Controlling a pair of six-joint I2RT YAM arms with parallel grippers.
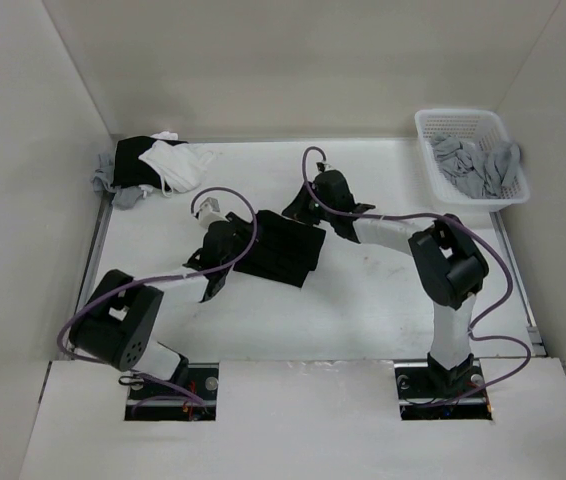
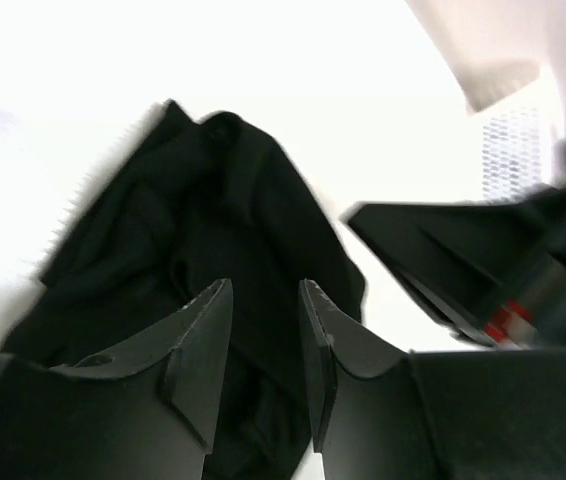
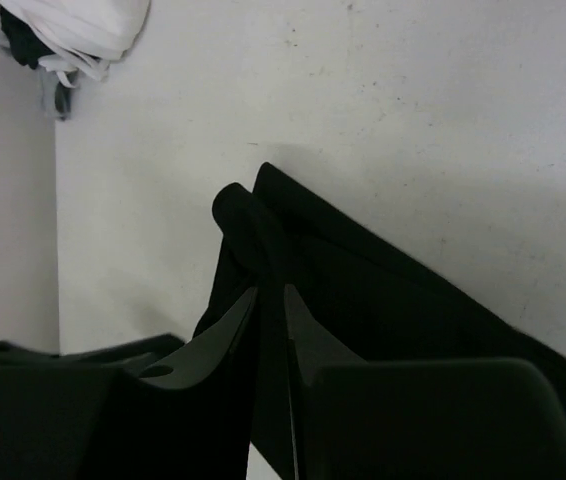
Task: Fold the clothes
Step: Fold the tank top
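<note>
1. Nearest the lens in the left wrist view, the left gripper (image 2: 263, 292) had its jaws apart with a clear gap between them. The black top (image 2: 213, 190) lay just below and beyond the fingers, and we could not tell whether either finger touched the cloth.
2. In the right wrist view, the right gripper (image 3: 271, 292) had its jaws almost together. They were just opening above the black top near its edge.
3. From above, we saw the black top near the middle of the table (image 1: 363, 310). It was a compact, roughly rectangular dark bundle, with the left gripper at its left end and the right gripper at its far right corner.
4. We judged the top to be light, soft and limp, and not fragile. It would likely sag and drape wherever it was not supported, and its stacked layers could slide over one another if dragged.
5. We thought the best hold would be a pinch on an edge or corner that gathered every layer. Since the top was wider than either gripper, two matching corners looked safer than one.
6. A heap of garments (image 1: 153, 165) sat in the far left corner. A white basket (image 1: 463, 114) holding grey garments (image 1: 475, 165) sat in the far right corner. Both were well apart from the top.
</note>
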